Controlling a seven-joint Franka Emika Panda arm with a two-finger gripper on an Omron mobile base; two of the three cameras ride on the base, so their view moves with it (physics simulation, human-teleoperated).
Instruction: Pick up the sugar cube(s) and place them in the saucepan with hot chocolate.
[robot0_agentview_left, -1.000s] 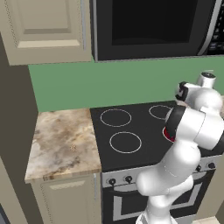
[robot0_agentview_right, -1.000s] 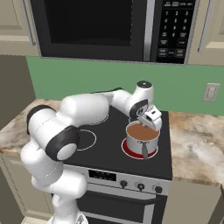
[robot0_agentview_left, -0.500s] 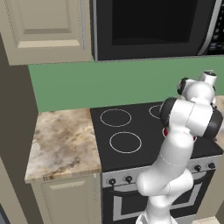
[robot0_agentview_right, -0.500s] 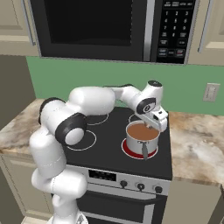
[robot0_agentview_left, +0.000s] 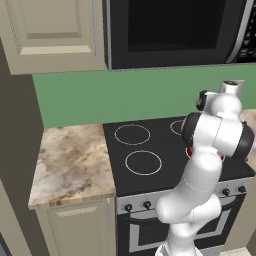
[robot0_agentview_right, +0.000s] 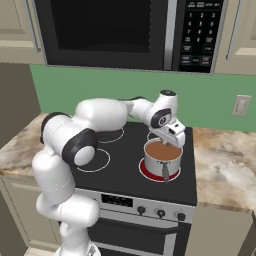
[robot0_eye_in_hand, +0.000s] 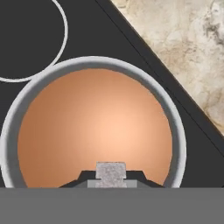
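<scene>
The saucepan (robot0_agentview_right: 152, 165) is a small pale-grey pot with a dark handle pointing forward, on the stove's red-glowing front right ring. Its rim (robot0_eye_in_hand: 176, 127) circles the brown hot chocolate (robot0_eye_in_hand: 94, 127) in the hand view. My gripper (robot0_agentview_right: 177, 138) hangs just above the pan's far right rim. In the hand view the gripper (robot0_eye_in_hand: 110, 178) is shut on a tiny pale sugar cube (robot0_eye_in_hand: 110, 169), held over the liquid near the rim. From the left base view my own arm covers the pan, apart from slivers of the red ring beneath it.
The black stovetop (robot0_agentview_left: 150, 175) has white rings on its left half. Marbled counters lie on the left (robot0_agentview_left: 70, 160) and right (robot0_agentview_right: 225, 160) of the stove. A microwave (robot0_agentview_right: 125, 30) hangs low above the burners. Knobs line the stove front (robot0_agentview_right: 160, 212).
The arm's upper links have swung to the right and stretched out. The hand has shifted slightly right and a little higher over the saucepan, with the cube still held.
</scene>
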